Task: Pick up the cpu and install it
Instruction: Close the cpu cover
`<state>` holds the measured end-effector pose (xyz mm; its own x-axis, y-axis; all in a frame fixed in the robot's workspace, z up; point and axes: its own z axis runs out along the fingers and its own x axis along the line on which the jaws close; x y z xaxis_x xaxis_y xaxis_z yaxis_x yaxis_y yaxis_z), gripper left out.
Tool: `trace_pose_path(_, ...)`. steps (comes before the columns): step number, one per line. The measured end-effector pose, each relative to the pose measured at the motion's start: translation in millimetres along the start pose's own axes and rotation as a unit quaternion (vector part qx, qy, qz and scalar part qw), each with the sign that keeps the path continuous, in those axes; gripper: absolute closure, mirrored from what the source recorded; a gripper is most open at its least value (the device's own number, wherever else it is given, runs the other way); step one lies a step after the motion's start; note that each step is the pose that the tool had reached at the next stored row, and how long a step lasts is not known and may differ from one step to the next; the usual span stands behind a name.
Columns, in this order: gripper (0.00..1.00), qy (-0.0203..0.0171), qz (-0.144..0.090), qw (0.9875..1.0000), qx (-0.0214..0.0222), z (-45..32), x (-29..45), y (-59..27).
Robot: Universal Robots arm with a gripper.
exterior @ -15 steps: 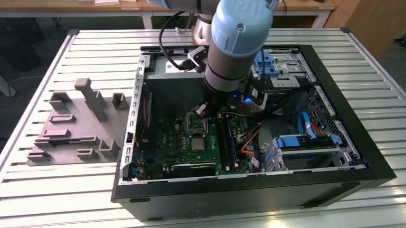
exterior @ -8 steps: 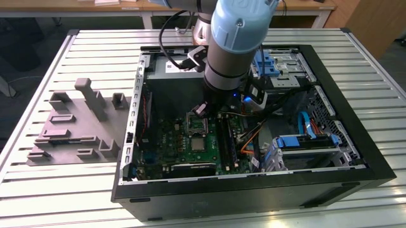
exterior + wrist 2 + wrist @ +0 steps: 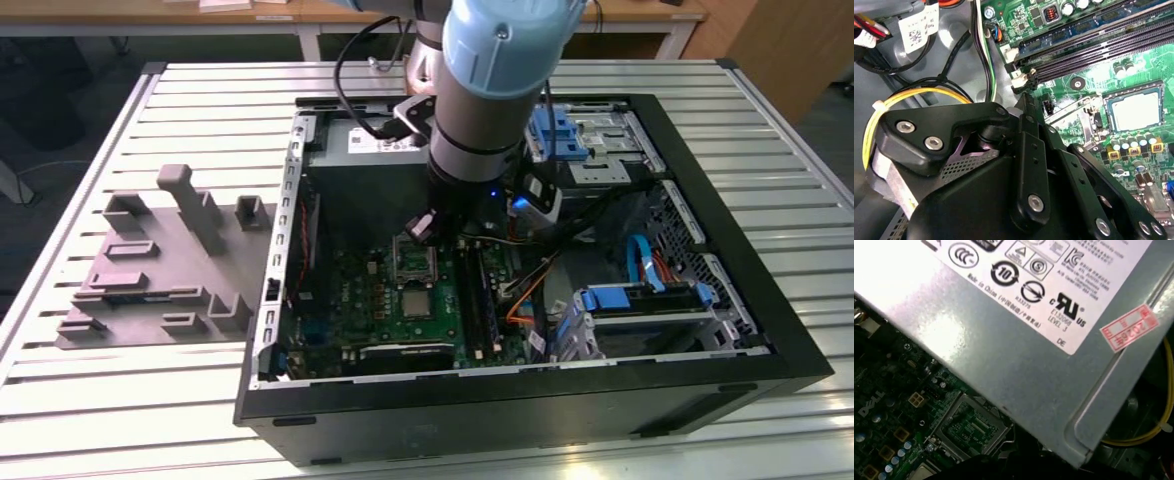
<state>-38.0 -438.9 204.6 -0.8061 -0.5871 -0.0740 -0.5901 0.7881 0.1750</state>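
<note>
One arm (image 3: 487, 110) reaches steeply down into the case (image 3: 747, 300), above the motherboard (image 3: 400, 300).

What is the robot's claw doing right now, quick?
Gripper: down inside the computer case, above the motherboard; shut on nothing.

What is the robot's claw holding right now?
Nothing. The gripper hangs inside the computer case above the motherboard, while the cpu lies apart from it in its socket.
</note>
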Motion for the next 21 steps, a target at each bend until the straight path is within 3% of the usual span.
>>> trace_pose_path(9, 0.89, 0.0088, 0.001, 0.9999, 0.0120, -8.6, -0.9, 4.1)
trace_pose_path(14, 0.89, 0.0158, -0.001, 0.9997, 0.0211, -13.6, -2.2, 6.4)
trace_pose_path(21, 0.89, 0.0233, -0.009, 0.9993, 0.0288, -18.5, -2.6, 9.0)
